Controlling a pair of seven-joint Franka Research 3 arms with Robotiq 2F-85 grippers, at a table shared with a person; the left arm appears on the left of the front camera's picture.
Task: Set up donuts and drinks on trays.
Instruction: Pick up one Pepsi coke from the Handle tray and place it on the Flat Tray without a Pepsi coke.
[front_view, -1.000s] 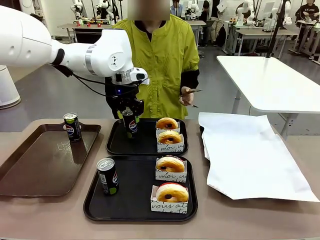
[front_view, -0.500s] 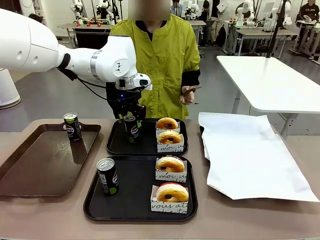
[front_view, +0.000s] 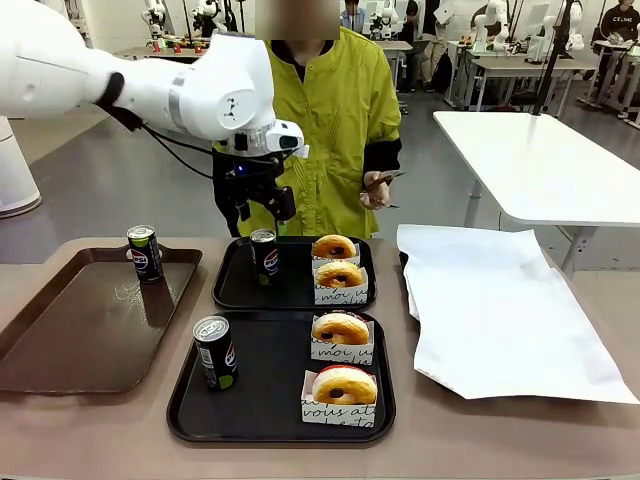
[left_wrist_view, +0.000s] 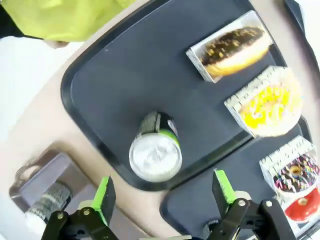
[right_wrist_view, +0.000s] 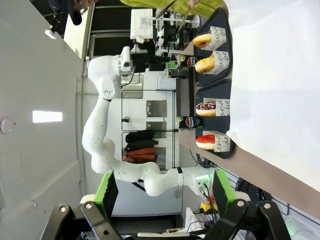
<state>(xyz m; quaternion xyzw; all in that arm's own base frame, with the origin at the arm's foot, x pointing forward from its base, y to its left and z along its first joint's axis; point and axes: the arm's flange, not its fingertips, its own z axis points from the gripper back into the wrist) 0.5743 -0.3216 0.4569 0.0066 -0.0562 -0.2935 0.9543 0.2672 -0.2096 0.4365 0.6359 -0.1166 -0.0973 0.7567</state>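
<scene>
While a can (front_view: 263, 256) stands free, the left gripper (front_view: 254, 203) hovers above it.
Its fingers (left_wrist_view: 104, 194) are spread wide over the far tray (front_view: 235, 290); the right gripper (right_wrist_view: 162, 192) is open too.

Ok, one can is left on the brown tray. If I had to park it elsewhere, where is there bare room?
The brown tray is bare in front of its can. The far black tray has floor left of its can; the near black tray has a gap between can and donuts. Both trays' right sides are crowded. The white paper is bare.
</scene>
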